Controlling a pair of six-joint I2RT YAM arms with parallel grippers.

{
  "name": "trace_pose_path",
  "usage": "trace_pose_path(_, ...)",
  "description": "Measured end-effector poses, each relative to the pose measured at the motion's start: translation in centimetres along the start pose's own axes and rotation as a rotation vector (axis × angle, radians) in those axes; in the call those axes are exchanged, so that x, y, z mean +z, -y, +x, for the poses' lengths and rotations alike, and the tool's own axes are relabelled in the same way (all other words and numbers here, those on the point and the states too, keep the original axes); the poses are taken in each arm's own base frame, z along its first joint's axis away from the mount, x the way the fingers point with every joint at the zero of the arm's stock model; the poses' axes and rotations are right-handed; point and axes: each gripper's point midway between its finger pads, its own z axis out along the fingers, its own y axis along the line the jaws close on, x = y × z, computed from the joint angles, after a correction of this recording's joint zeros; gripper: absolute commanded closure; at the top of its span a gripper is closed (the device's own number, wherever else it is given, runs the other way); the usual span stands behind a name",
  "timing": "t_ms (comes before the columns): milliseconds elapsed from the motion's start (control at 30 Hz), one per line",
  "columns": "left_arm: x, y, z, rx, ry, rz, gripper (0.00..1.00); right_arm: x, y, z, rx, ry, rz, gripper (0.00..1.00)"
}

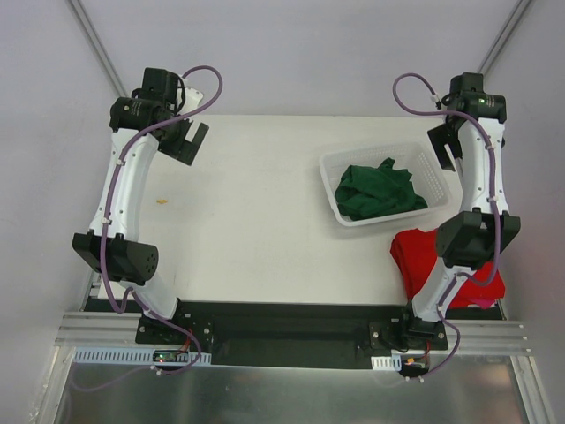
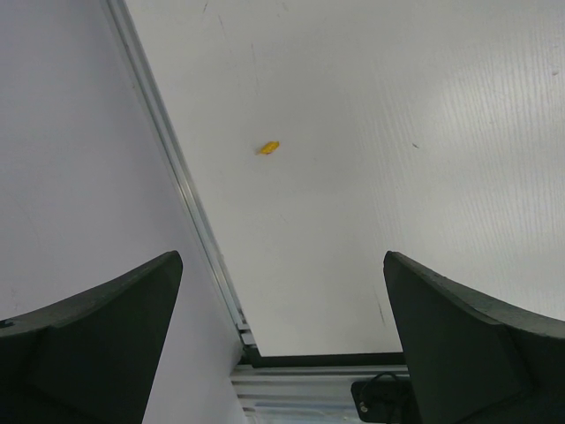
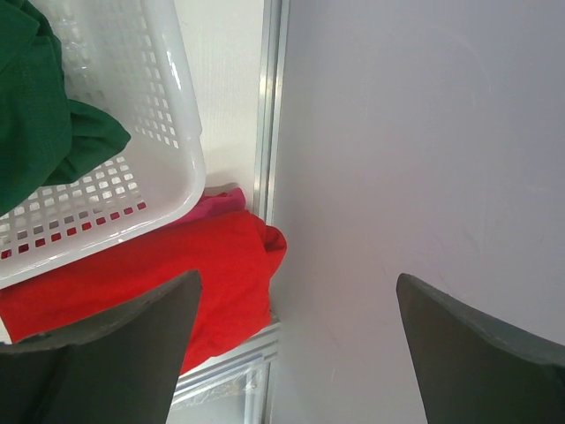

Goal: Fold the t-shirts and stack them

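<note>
**Both arms wait with jaws wide apart and empty; folding has already begun.**

The left gripper (image 1: 187, 141) and right gripper (image 1: 444, 146) hang over the table's (image 1: 247, 230) far corners. The green shirt (image 1: 380, 190) lies crumpled in the white basket (image 1: 328, 168) on the right. The red shirt (image 1: 422, 258) lies folded on a pink one at the near right edge, just beside the basket and partly hidden by the right arm. The next move probably calls for lifting one shirt out to the bare middle and left, where only a small orange scrap (image 1: 161, 201) lies. The side wall and edge rail crowd the right side.
</note>
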Motion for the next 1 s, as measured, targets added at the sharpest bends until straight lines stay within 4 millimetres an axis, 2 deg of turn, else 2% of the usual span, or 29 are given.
trace_pose_path(133, 0.3, 0.0, 0.0, 0.001, -0.007, -0.001, 0.01, -0.2, -0.4, 0.0, -0.014, 0.014, -0.029, 0.04)
trace_pose_path(233, 0.5, 0.6, -0.1, 0.032, -0.018, -0.010, 0.01, -1.0, -2.0, 0.0, -0.064, 0.049, -0.128, 0.04)
trace_pose_path(300, 0.8, 2.3, -0.2, 0.121, -0.035, -0.017, 0.01, -2.3, -3.6, -0.7, -0.122, 0.119, -0.214, 0.04)
trace_pose_path(333, 1.0, 4.1, -0.3, 0.181, -0.042, 0.006, 0.01, -3.0, -4.3, -1.0, -0.152, 0.152, -0.241, 0.04)
trace_pose_path(400, 1.2, 7.6, -0.3, 0.278, -0.051, 0.069, 0.01, -5.5, -6.1, -1.6, -0.239, 0.239, -0.291, 0.04)
trace_pose_path(467, 0.9, 10.0, -0.6, 0.331, -0.037, 0.120, 0.01, -8.1, -7.8, -2.0, -0.319, 0.325, -0.335, 0.03)
trace_pose_path(533, 0.8, 10.2, -0.7, 0.335, -0.029, 0.128, 0.01, -9.8, -9.0, -2.3, -0.357, 0.391, -0.382, 0.03)
trace_pose_path(600, 0.8, 9.6, -0.6, 0.317, -0.030, 0.129, 0.01, -10.4, -9.7, -2.2, -0.358, 0.416, -0.424, 0.04)
trace_pose_path(800, 1.4, 7.8, -0.2, 0.238, -0.038, 0.152, 0.01, -8.2, -13.2, -2.2, -0.347, 0.368, -0.609, 0.04)
trace_pose_path(900, 1.3, 7.1, 0.0, 0.201, -0.034, 0.160, 0.01, -6.2, -14.7, -2.5, -0.311, 0.321, -0.711, 0.04)
trace_pose_path(1000, 0.8, 6.4, 0.1, 0.181, -0.021, 0.150, 0.01, -3.6, -14.8, -2.7, -0.223, 0.271, -0.796, 0.04)
